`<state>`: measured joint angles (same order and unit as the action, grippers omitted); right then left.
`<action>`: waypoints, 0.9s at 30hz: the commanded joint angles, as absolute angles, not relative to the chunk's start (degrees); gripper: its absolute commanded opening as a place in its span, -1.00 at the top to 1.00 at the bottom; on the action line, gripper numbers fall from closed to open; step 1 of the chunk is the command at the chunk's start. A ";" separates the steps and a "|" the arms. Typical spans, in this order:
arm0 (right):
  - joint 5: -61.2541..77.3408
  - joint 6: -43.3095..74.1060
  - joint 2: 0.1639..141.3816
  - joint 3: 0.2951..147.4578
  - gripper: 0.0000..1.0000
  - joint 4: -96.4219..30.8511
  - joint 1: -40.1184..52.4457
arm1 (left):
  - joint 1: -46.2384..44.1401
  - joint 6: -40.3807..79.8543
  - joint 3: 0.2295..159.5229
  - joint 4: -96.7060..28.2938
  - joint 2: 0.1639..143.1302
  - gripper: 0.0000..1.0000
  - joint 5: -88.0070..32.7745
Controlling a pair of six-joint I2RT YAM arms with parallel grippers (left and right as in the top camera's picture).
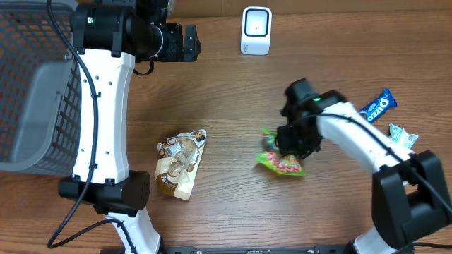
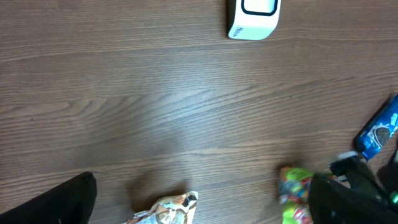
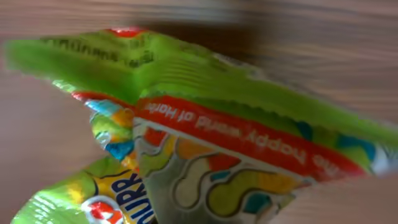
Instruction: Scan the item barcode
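The right gripper has its jaws closed on the upper edge of the green candy bag, though the fingers themselves are hidden. In the right wrist view the bag fills the frame and is blurred. Only its crimped seam and printed front show, and no barcode can be made out. From overhead the bag sits right of centre, under the wrist. Whether it is clear of the table or only tipped up on it, I cannot tell. The scanner stands at the far edge, well apart from the bag. Its face is not turned towards anything held up to it. So I judge the grip made and the rest undone: the bag has to be carried to the scanner, turned until its barcode faces the window, and read. The left gripper hangs with its jaws wide apart and empty, near the basket. It takes no part here. A brown snack bag, an Oreo pack and a small packet lie untouched.
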<state>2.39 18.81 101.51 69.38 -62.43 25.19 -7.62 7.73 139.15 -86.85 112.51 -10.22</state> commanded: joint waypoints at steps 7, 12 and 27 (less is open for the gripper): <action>-45.82 28.71 100.01 74.32 0.93 -62.98 37.80 | -7.53 7.29 139.61 -86.76 112.01 -0.99 -9.91; -58.17 23.62 100.01 74.32 0.84 -62.19 38.94 | -7.53 7.29 139.61 -86.76 112.01 -0.99 -9.91; -45.47 11.88 100.31 74.32 -0.39 -57.56 47.70 | -7.53 7.29 139.61 -86.76 112.01 -1.00 -9.91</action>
<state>-52.53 12.53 101.51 72.86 -57.47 45.84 -7.62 7.73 139.15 -86.85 112.51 -10.22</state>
